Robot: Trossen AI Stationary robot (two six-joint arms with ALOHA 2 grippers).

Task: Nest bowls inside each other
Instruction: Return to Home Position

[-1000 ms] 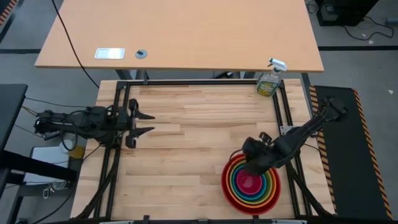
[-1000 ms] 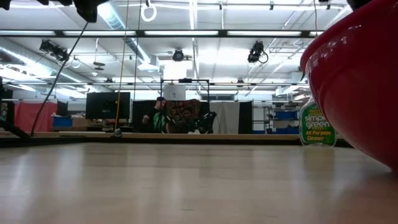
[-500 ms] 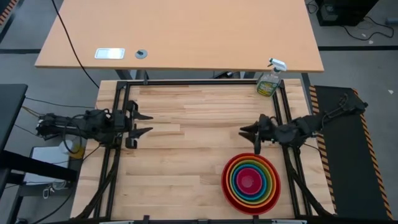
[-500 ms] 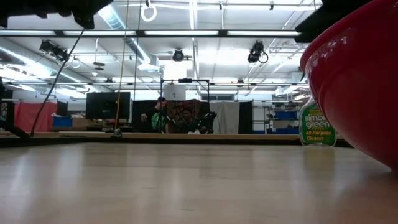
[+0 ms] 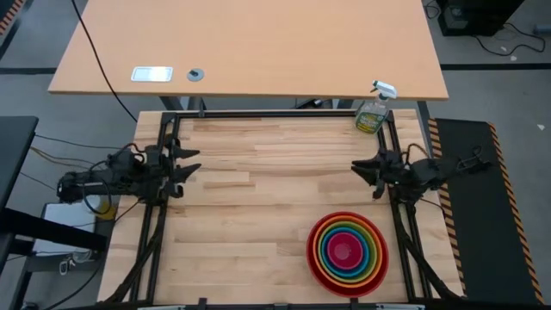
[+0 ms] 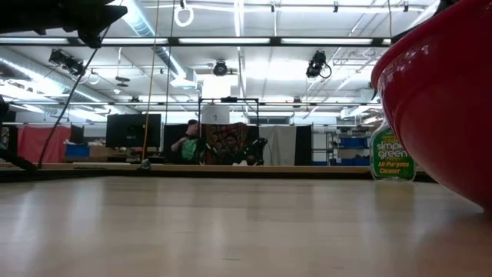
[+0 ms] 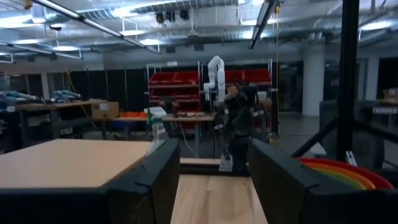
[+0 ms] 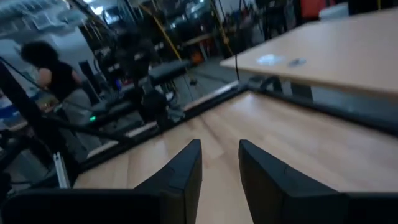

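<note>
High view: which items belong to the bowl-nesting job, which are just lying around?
Job: red bowl, outermost; pink bowl, innermost; bowls nested between them.
Lying about: green spray bottle; white tag and grey disc on the rear desk.

- The bowls (image 5: 348, 252) are sitting nested, one inside the next, on the table (image 5: 258, 215), in its near right part.
- The smallest bowl (image 5: 344, 251) is lying innermost; the largest bowl (image 5: 312, 255) is holding all the rest.
- The spray bottle (image 5: 372, 116) is standing at the far right corner, well behind the stack.
- My left gripper (image 5: 191, 162) is hanging over the left edge.
- My right gripper (image 5: 365, 178) is hanging over the right edge, facing the left one, between bottle and bowls, apart from both.
- A second table (image 5: 250, 52) is standing beyond the far edge.
</note>
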